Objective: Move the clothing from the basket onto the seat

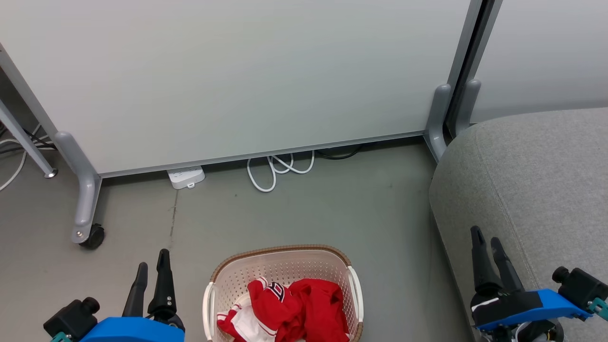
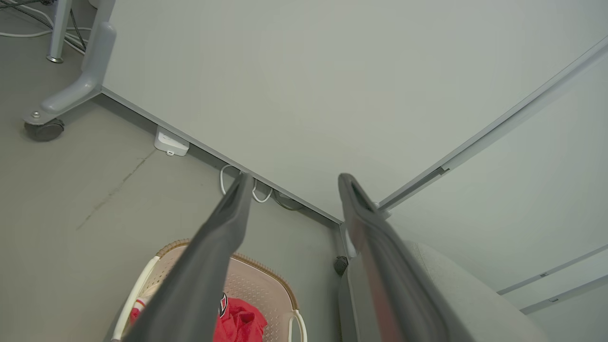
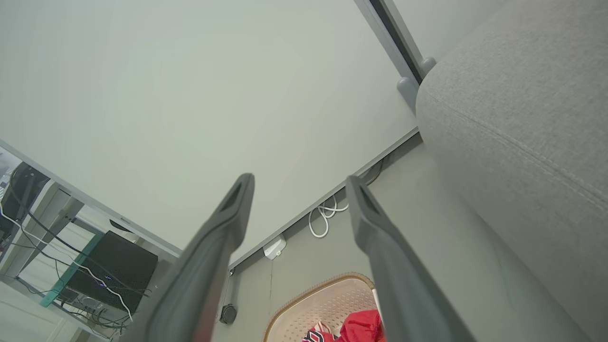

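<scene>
Grey floor [image 1: 304, 213], basket [image 1: 285, 266] beside seat [image 1: 536, 180] edge

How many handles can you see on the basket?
2: the left handle and the right handle, white, on opposite sides of the basket. Its near end is cut off, so more could be hidden.

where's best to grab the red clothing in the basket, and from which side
Probably the bunched fold mid-heap of the red clothing, coming straight down from above: the basket walls ring it, leaving only the top open.
</scene>
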